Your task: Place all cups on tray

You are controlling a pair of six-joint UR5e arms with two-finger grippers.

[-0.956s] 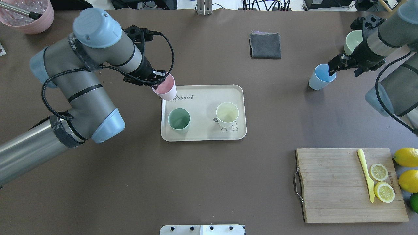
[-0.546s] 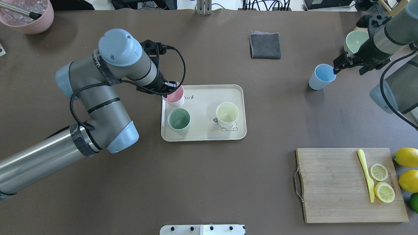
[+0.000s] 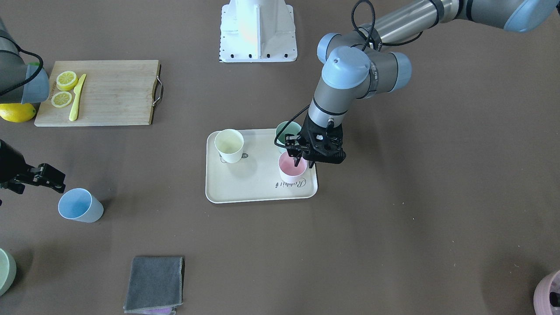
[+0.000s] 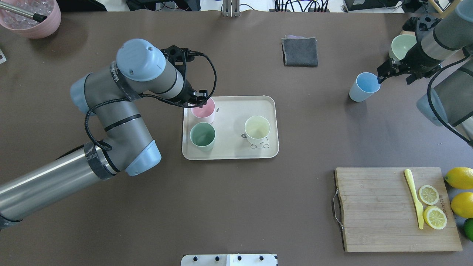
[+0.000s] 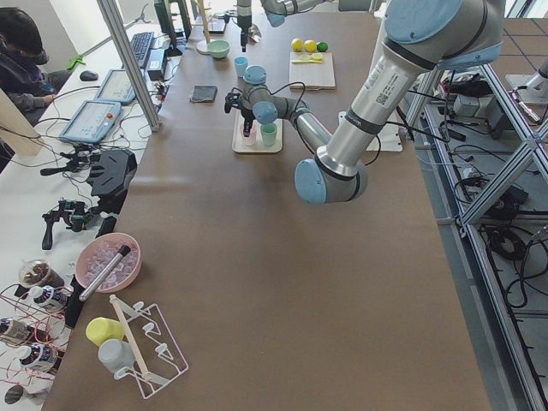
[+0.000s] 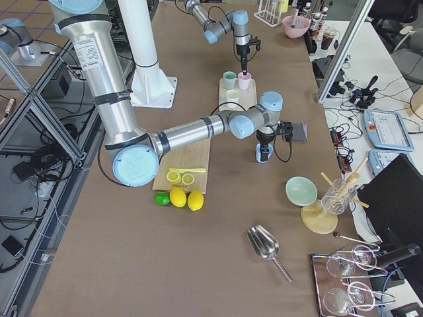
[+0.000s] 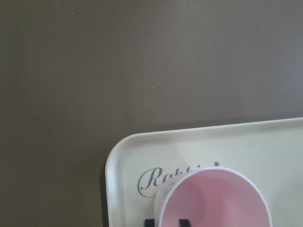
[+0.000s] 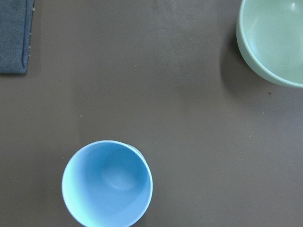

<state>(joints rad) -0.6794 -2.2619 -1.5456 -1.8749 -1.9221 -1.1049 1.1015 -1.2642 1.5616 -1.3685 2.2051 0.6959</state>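
Note:
The cream tray [image 4: 229, 152] holds a green cup [image 4: 202, 135] and a pale yellow cup [image 4: 257, 128]. My left gripper [image 4: 196, 102] is opening at the rim of a pink cup [image 4: 204, 110], one finger inside it. The pink cup stands upright in the tray's far left corner, over the "Rabbit" script [image 7: 154, 180]. A blue cup [image 4: 363, 87] stands on the table at the far right, off the tray. My right gripper [image 4: 380, 77] hovers just right of its rim, open and empty. The right wrist view looks down into the blue cup [image 8: 108, 183].
A pale green bowl [image 4: 401, 46] sits behind the right gripper. A grey cloth [image 4: 299, 51] lies at the back. A bamboo cutting board [image 4: 377, 210] with a knife and lemon slices is at the front right, with lemons [image 4: 460, 178] beside it. A pink bowl [image 4: 31, 16] is far left.
My left arm carried the pink cup right and down into the tray's far left corner. My right gripper drew back rightward from over the blue cup's rim.

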